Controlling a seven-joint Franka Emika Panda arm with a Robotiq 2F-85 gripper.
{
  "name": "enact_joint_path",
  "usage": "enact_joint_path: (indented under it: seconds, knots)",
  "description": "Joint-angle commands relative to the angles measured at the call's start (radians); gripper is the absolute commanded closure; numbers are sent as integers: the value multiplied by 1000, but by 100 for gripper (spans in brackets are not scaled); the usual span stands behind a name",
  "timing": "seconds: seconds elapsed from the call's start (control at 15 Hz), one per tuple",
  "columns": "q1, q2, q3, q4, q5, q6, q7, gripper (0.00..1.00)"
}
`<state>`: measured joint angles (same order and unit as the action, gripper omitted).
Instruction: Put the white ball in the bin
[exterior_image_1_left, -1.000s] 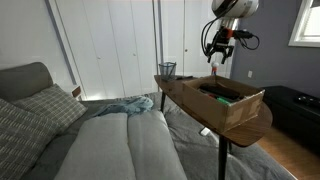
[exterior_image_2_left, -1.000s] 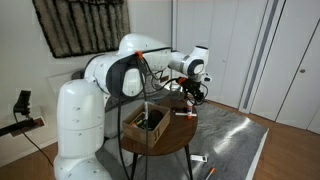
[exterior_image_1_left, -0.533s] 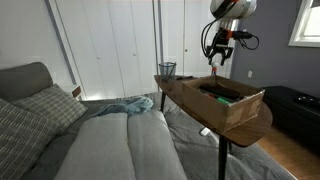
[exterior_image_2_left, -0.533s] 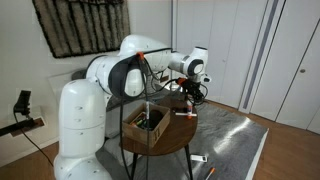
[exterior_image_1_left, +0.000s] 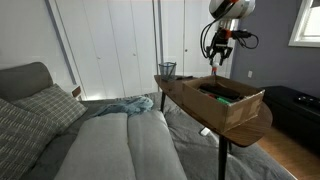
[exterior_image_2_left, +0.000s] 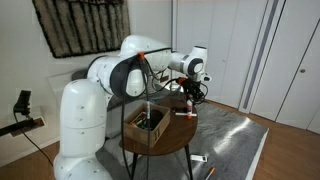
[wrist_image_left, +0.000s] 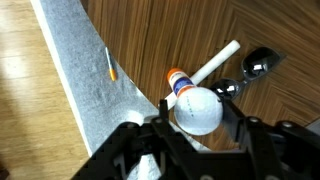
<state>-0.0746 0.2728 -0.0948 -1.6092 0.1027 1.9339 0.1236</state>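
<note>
Wrist view | gripper (wrist_image_left: 196, 124) closing around white ball (wrist_image_left: 197, 108) | bin (exterior_image_1_left: 167, 70) upright, long axis vertical, mouth up

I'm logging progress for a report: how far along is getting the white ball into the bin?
Done: the round white ball is between the gripper's fingers, above the dark wooden table. In hand: the grasp, with the gripper hanging high over the tabletop. Left: reach the small dark wire-mesh bin at the table's edge and release. The ball isn't in it yet.
</note>
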Motion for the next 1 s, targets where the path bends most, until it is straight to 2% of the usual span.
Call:
enact_joint_path:
  seconds: [0.0, 0.07, 0.53, 0.67, 0.93]
  knots:
    - [8, 25, 5, 44, -30, -35, 31, 73]
    - [9, 26, 6, 46, -31, -36, 32, 78]
    - [11, -38, 5, 40, -55, -44, 34, 78]
    - [8, -78, 17, 24, -29, -47, -2, 78]
    - [12, -173, 69, -62, 78, -43, -165, 78]
